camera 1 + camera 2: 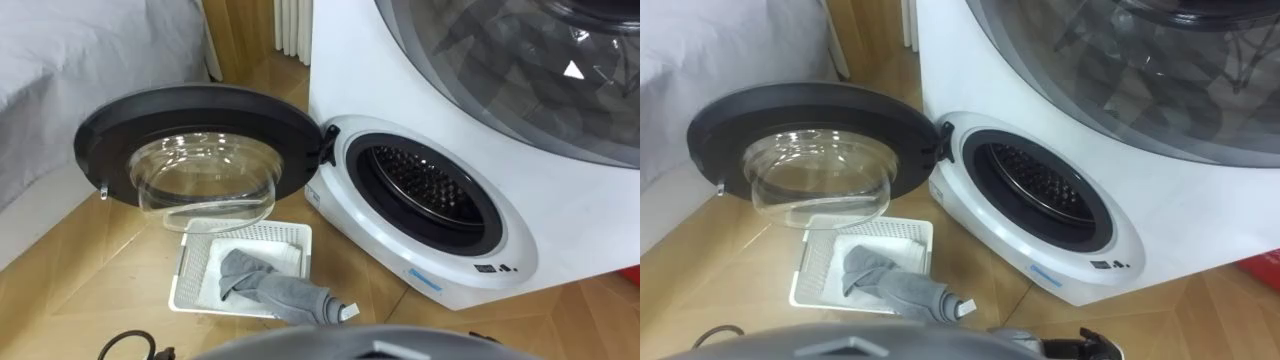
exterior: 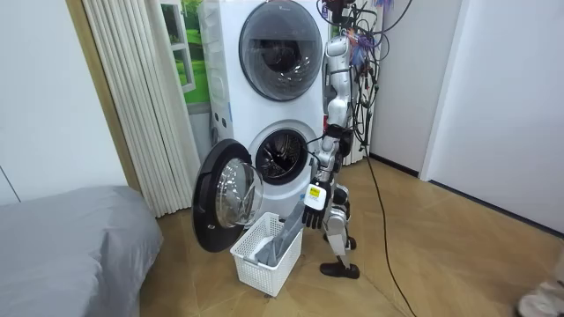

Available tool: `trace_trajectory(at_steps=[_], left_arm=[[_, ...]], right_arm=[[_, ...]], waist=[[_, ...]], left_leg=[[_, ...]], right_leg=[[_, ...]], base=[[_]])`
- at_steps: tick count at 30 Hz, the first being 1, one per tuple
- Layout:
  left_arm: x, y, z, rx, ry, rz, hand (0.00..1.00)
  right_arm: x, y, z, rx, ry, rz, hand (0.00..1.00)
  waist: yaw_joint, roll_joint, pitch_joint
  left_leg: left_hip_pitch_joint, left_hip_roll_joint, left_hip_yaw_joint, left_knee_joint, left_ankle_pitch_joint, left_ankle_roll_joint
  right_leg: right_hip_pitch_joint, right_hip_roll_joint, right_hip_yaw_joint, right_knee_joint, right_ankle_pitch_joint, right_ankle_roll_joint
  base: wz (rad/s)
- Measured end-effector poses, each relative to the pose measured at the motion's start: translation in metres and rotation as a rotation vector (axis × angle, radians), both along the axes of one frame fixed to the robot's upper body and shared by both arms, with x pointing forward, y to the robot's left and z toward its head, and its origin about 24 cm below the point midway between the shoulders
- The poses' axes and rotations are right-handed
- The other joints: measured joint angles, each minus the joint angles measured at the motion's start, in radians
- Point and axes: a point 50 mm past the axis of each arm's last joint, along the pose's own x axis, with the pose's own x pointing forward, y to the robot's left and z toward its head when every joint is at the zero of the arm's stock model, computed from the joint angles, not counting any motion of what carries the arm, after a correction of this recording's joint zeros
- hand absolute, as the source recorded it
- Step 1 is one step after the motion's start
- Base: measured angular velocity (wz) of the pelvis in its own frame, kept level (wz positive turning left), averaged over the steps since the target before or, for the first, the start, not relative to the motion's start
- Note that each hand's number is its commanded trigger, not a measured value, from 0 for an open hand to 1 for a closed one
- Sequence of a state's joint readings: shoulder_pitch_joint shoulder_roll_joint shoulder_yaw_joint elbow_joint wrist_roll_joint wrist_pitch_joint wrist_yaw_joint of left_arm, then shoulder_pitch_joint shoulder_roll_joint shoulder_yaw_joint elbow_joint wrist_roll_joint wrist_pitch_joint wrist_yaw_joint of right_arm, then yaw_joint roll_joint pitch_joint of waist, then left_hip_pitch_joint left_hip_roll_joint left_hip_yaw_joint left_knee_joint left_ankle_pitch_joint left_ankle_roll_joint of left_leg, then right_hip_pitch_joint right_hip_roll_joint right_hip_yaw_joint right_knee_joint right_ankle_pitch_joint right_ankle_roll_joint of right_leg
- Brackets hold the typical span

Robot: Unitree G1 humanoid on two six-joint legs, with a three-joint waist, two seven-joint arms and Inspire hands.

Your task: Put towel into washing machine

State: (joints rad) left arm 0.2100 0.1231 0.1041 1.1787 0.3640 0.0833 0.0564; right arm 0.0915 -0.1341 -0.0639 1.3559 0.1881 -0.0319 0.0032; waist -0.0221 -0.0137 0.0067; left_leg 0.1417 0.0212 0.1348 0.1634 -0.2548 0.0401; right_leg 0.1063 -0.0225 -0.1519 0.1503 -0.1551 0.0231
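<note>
One end of the grey towel (image 1: 262, 287) is up off the floor, and neither hand has it, the cloth lying free near the bottom edge of the left eye view. The rest of the towel trails down into the white basket (image 1: 190, 275), bunched on the basket's floor. In the room view the cloth runs as a slanted strip from the basket up over its rim.

The basket sits on the wooden floor (image 1: 90, 270) just under the washing machine door (image 1: 200, 125). The door is swung wide open, its glass bowl bulging over the basket's far rim. To the right of the door the round opening of the washing machine (image 1: 560, 225) gapes, with the perforated drum (image 1: 425, 185) visible inside. There is no cloth in the drum.

The right hand (image 1: 1092, 346) peeks in at the bottom of the right eye view, and its fingers cannot be made out.

The room view has the robot standing upright right in front of the machine, basket by its feet. A second round-windowed machine (image 2: 282, 40) is stacked on top, and a grey bed (image 2: 62, 246) lies off at the room view's left.
</note>
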Motion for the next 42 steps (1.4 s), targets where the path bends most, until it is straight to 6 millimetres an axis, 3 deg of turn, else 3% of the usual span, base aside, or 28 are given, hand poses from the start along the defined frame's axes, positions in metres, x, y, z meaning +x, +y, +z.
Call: trace_trajectory(at_steps=[11, 15, 22, 31, 36, 42], left_arm=[[0.001, 0.000, 0.000, -0.001, -0.003, -0.002, 0.00], [0.001, 0.001, 0.000, 0.001, -0.004, -0.003, 0.00], [0.012, 0.004, 0.002, 0.018, -0.035, -0.013, 0.00], [0.062, 0.010, 0.011, 0.090, -0.232, -0.082, 0.00], [0.110, -0.001, 0.021, 0.102, -0.394, -0.174, 0.00], [0.156, -0.023, 0.032, 0.099, -0.530, -0.331, 0.00]], right_arm=[[0.001, 0.000, 0.000, 0.000, -0.001, 0.006, 0.00], [0.001, 0.000, 0.000, 0.001, -0.002, 0.015, 0.00], [0.008, 0.000, 0.001, 0.000, -0.025, 0.032, 0.00], [0.032, 0.002, 0.003, -0.006, -0.070, 0.155, 0.00], [0.051, 0.000, 0.007, -0.022, -0.118, 0.235, 0.00], [0.090, 0.010, 0.013, -0.021, -0.201, 0.349, 0.00]], waist=[[0.000, -0.002, 0.0010], [0.000, -0.013, 0.0071], [-0.002, -0.018, 0.0044], [0.000, -0.016, 0.0000], [-0.001, -0.001, -0.0043], [-0.004, 0.015, 0.0044]], left_leg=[[0.000, 0.000, 0.000, -0.001, 0.000, 0.000], [-0.002, 0.000, -0.001, 0.000, 0.000, 0.000], [-0.015, 0.000, -0.007, 0.006, 0.000, 0.000], [-0.077, 0.000, -0.008, 0.025, 0.000, 0.000], [-0.139, -0.003, -0.007, 0.044, 0.001, 0.000], [-0.206, -0.001, 0.003, 0.043, 0.015, 0.000]], right_leg=[[-0.001, 0.000, 0.000, 0.000, 0.000, 0.000], [-0.002, 0.000, -0.002, 0.000, 0.000, 0.000], [-0.009, -0.001, -0.016, 0.001, 0.000, 0.000], [-0.062, -0.003, -0.013, 0.004, 0.003, -0.004], [-0.118, -0.004, -0.012, 0.005, 0.009, -0.006], [-0.217, -0.006, 0.006, 0.043, 0.010, -0.007]], base=[[0.00], [0.00], [0.03], [0.00], [0.00], [-0.10]])
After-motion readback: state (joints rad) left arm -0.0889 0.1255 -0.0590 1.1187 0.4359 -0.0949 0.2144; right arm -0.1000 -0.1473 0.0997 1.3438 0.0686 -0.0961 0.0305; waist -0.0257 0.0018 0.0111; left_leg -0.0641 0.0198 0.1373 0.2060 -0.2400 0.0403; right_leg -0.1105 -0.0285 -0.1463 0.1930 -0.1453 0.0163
